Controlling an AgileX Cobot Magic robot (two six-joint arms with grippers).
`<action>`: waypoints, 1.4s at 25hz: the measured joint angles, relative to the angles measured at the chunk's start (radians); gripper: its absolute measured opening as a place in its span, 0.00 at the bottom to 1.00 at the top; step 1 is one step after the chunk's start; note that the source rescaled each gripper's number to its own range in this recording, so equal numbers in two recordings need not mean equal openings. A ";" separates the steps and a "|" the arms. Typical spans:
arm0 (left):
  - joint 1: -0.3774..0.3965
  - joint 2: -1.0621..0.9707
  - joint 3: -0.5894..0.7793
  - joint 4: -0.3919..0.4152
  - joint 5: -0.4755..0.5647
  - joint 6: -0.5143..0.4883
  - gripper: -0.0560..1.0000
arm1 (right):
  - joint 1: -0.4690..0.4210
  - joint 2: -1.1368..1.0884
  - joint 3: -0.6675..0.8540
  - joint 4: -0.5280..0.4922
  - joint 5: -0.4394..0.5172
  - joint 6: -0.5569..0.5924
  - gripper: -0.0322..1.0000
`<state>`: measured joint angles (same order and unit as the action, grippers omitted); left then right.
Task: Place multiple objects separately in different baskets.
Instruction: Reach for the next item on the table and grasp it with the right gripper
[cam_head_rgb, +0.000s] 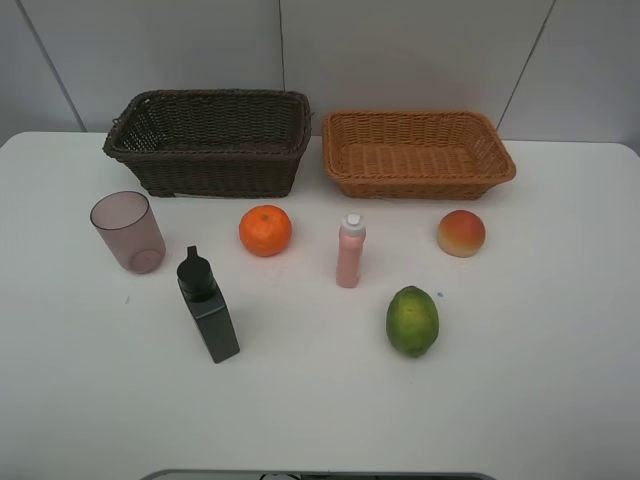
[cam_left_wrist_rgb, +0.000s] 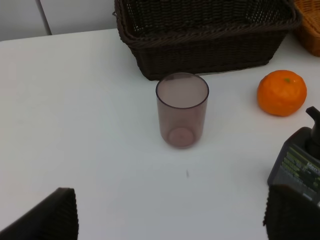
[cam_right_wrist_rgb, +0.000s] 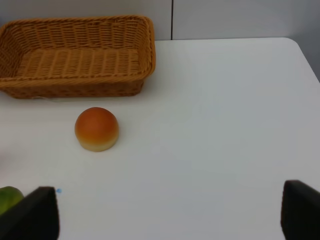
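Could knock over the upright pinkish cup (cam_left_wrist_rgb: 182, 112), standing on the table (cam_left_wrist_rgb: 75, 125) just before the empty dark basket (cam_left_wrist_rgb: 210, 50), if approached off-centre by the left gripper (cam_left_wrist_rgb: 170, 220) (spread wide, empty, like the right gripper (cam_right_wrist_rgb: 167, 215)).

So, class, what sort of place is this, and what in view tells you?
Probably a test bench, not a home: bare white table, plain panelled wall, and a dark basket and tan basket with odd items such as an orange spaced out in front.
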<state>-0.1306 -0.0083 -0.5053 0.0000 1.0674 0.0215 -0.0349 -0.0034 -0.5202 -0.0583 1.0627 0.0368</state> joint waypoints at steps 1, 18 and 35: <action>0.000 0.000 0.000 0.000 0.000 0.000 0.96 | 0.000 0.000 0.000 0.000 0.000 0.000 0.89; 0.000 0.000 0.000 0.000 0.000 0.000 0.96 | 0.000 0.423 -0.114 -0.001 -0.017 0.000 0.89; 0.000 0.000 0.000 0.000 0.000 0.000 0.96 | 0.078 1.240 -0.426 -0.004 -0.184 0.003 0.89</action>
<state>-0.1306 -0.0083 -0.5053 0.0000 1.0674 0.0215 0.0430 1.2367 -0.9461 -0.0619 0.8789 0.0400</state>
